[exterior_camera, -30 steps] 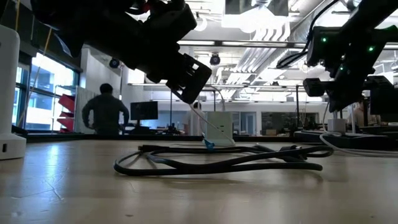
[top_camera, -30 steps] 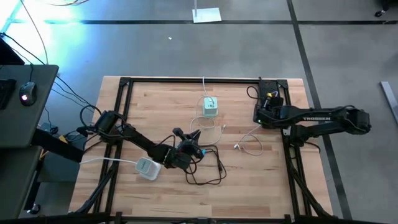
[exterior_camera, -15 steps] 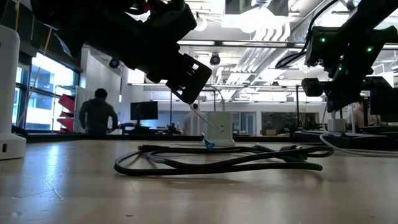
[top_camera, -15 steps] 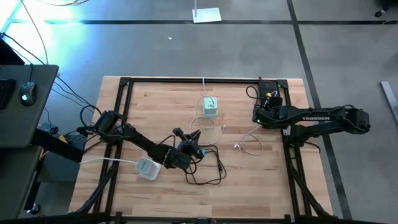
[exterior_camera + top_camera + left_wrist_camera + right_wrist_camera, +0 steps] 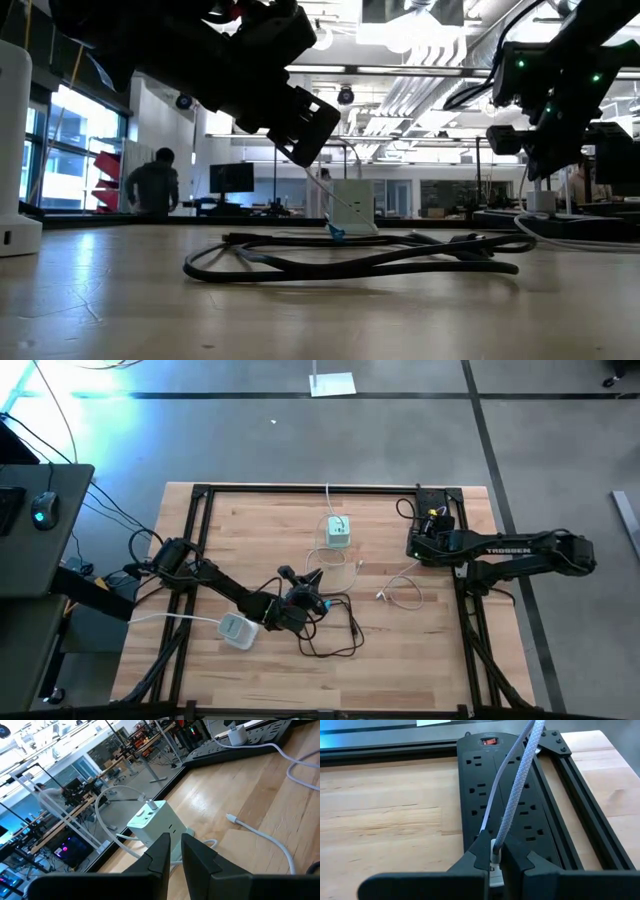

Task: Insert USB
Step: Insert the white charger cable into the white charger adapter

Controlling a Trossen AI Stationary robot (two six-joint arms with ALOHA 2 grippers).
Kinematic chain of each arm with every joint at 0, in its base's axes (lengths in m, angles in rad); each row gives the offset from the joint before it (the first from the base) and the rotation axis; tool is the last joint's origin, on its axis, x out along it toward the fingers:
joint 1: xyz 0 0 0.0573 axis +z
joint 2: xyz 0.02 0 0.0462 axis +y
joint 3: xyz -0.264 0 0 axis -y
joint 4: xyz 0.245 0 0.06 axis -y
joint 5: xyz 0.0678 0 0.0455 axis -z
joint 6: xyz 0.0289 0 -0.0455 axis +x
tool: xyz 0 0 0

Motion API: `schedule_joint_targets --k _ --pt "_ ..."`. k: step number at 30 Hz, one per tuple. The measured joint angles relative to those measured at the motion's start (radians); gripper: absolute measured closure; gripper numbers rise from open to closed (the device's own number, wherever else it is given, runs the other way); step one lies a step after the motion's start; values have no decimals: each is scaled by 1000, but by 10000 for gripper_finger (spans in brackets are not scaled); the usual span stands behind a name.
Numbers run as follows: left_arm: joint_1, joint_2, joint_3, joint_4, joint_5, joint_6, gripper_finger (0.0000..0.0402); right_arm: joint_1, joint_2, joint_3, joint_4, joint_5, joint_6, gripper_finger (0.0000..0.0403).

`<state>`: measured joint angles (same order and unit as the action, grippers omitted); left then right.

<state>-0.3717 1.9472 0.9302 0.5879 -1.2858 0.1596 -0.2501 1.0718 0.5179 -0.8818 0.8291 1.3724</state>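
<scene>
A white charger cube (image 5: 338, 532) stands on the table's far middle, with a thin white cable (image 5: 135, 849) running from it. My left gripper (image 5: 316, 576) sits just near of the cube (image 5: 150, 822), fingers shut. My right gripper (image 5: 413, 547) hovers over the black power strip (image 5: 437, 518) at the far right, shut on a braided white cable (image 5: 517, 785). Another stretch of white cable (image 5: 403, 592) lies loose on the wood between the arms. My left gripper (image 5: 175, 851) is shut on nothing; the thin white cable (image 5: 325, 195) passes beyond its fingers. My right gripper (image 5: 495, 857) pinches the braided cable at its white plug end (image 5: 493, 866) between both fingers, above the power strip (image 5: 490, 785). The cable runs away from the fingers along the strip.
A coiled black cable (image 5: 335, 635) lies under and near my left gripper. A white adapter (image 5: 236, 630) rests near the left arm. A black frame (image 5: 200, 495) borders the table. Bare wood lies between the cube and the power strip.
Both arms and the cables have kept still. Only a person in the room behind the table has walked a little.
</scene>
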Motion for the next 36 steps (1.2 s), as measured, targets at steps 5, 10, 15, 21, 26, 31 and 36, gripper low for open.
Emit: schedule_joint_targets --k 5,10,15,21,26,31,36 --pt "0 0 0 0 0 0 377 0 0 0 0 -4 0 403" --pt "0 0 0 0 0 0 377 0 0 0 6 -8 -6 403" --pt "0 0 0 0 0 0 377 0 0 0 8 -18 -19 403" --pt "0 0 0 0 0 0 377 0 0 0 -7 -25 -26 403" --pt "0 0 0 0 0 0 377 1 0 0 -19 -45 -27 403" --pt "0 0 0 0 0 0 377 1 0 0 -22 -45 -27 403" --pt "0 0 0 0 0 -1 377 1 1 -1 -24 -44 -30 403"
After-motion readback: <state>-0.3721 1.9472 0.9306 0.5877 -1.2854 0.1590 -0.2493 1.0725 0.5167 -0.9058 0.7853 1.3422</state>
